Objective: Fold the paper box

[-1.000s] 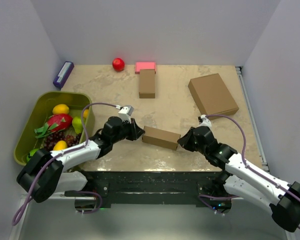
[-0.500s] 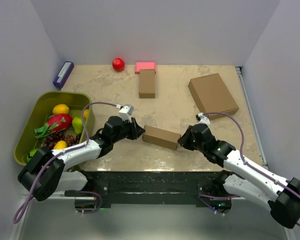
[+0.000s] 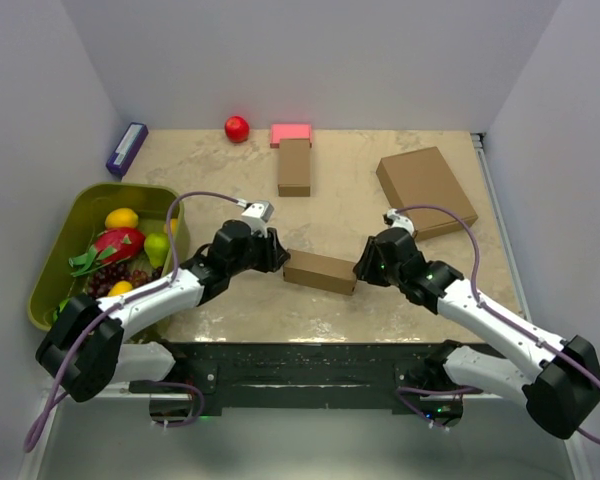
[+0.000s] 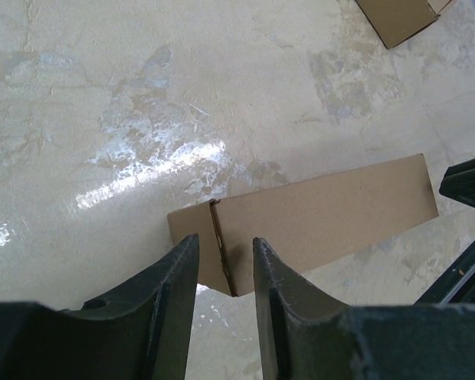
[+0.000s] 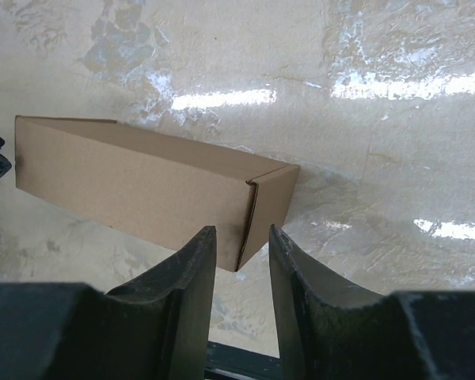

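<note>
The paper box (image 3: 320,271) lies folded shut as a small low brown box on the table's near middle. My left gripper (image 3: 278,258) stands at its left end, open. In the left wrist view the box (image 4: 317,218) shows its end seam just past the gap of the left gripper (image 4: 222,245), untouched by the fingers. My right gripper (image 3: 360,268) is at the box's right end, also open. In the right wrist view the corner of the box (image 5: 142,186) sits beyond the gap of the right gripper (image 5: 241,233), held by neither finger.
A green bin (image 3: 80,200) with fruit stands at the left. At the back are a red apple (image 3: 237,128), a pink block (image 3: 291,132), a narrow brown box (image 3: 294,167) and a purple case (image 3: 127,148). A larger brown box (image 3: 426,188) lies back right.
Both grippers have spread their jaws and let go of the box ends. Both arms have shifted a little away from the near edge; the box has barely moved.
</note>
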